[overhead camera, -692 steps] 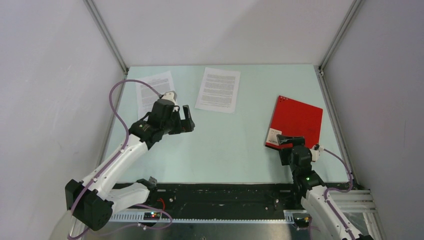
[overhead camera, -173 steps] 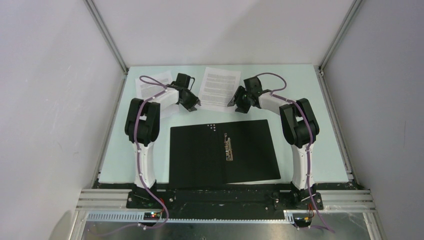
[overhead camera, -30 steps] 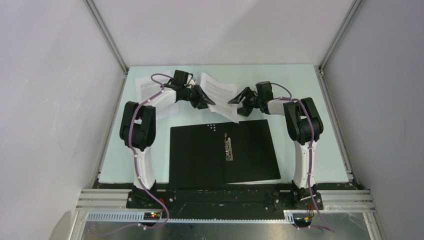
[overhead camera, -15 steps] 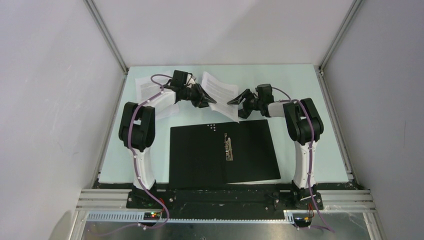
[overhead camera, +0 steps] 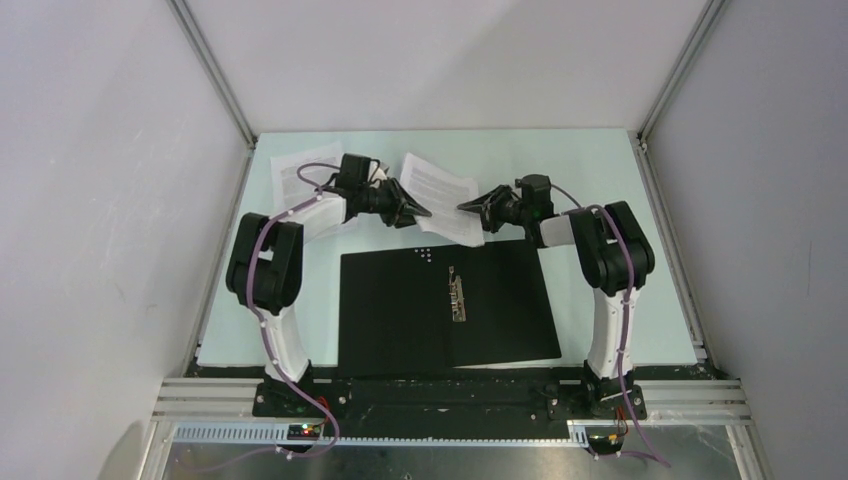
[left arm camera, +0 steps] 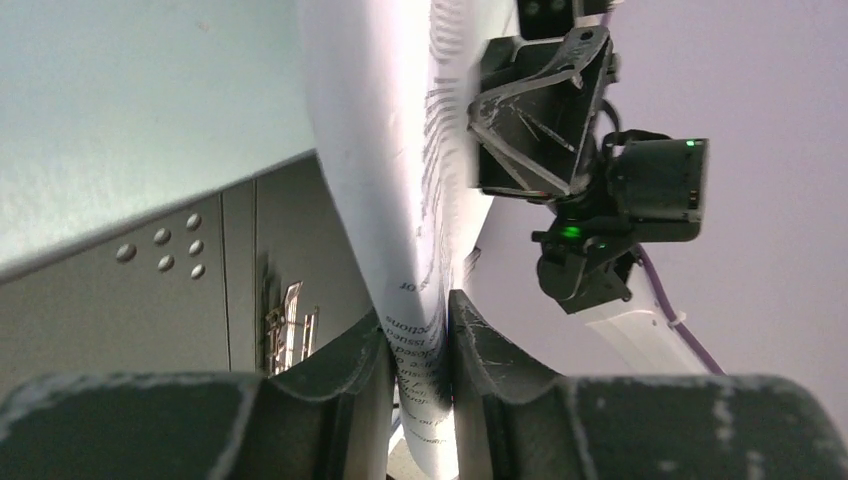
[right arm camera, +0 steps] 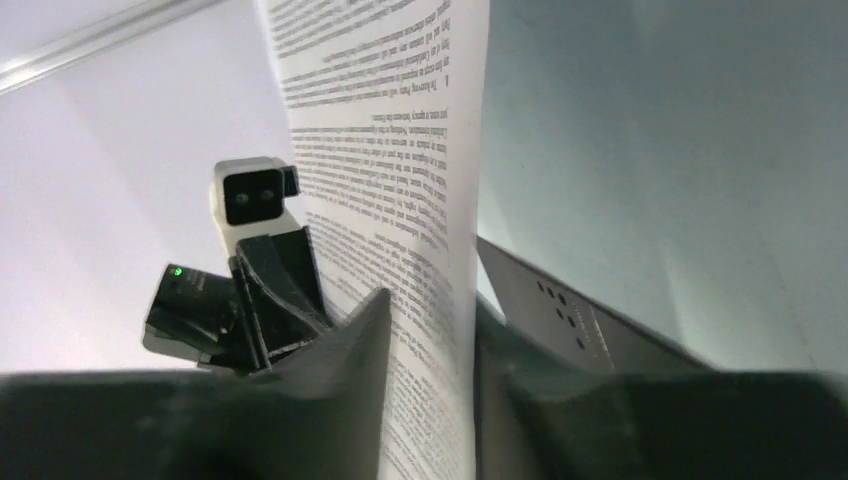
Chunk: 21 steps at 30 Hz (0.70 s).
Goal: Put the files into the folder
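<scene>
The folder [overhead camera: 445, 305] lies open in the middle of the table, black inside up, its metal clip [overhead camera: 457, 293] on the spine. One file [overhead camera: 440, 195] hangs lifted and bowed just behind the folder's far edge. My left gripper [overhead camera: 413, 212] is shut on that sheet's left edge; the left wrist view shows the paper [left arm camera: 385, 150] pinched between the pads [left arm camera: 418, 330]. My right gripper [overhead camera: 472, 208] has its jaws either side of the sheet's right edge [right arm camera: 400, 150], close to it [right arm camera: 430, 315]; whether they pinch it does not show. A second file [overhead camera: 298, 172] lies flat at the back left.
Grey walls with metal corner posts [overhead camera: 215, 75] close in the pale green table [overhead camera: 640, 250] on three sides. Both arm bases stand on the black rail [overhead camera: 440, 395] at the near edge. The left arm's elbow [overhead camera: 262, 255] rises beside the folder's left side, the right elbow [overhead camera: 615, 250] beside its right side.
Both grippers have moved a long way to the sheet at the back middle, and it has been lifted. The right jaws have narrowed round the sheet's edge. The folder has moved from the right to the middle and been opened; the other sheet has not moved.
</scene>
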Each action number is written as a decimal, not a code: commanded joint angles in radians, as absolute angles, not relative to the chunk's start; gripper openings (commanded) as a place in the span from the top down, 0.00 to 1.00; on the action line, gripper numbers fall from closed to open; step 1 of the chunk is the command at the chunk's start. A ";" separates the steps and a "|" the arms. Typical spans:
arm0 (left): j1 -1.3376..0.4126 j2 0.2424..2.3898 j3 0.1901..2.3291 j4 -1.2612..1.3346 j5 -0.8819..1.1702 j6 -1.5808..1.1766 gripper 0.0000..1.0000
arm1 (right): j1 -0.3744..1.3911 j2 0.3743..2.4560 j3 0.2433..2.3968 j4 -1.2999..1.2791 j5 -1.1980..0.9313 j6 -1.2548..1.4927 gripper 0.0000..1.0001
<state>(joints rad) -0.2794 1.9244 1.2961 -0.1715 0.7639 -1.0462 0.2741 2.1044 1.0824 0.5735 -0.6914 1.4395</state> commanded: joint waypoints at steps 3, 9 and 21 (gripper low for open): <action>-0.311 1.784 1.163 -0.122 0.748 -0.995 0.55 | 0.268 1.932 1.084 0.376 -0.688 1.238 1.00; -0.355 1.525 0.951 -0.270 0.416 -0.873 0.13 | 0.226 1.659 1.070 -0.303 -0.381 0.752 1.00; -0.385 1.433 0.723 -0.338 0.095 -0.926 0.23 | 0.370 1.495 0.891 -0.678 0.389 0.477 1.00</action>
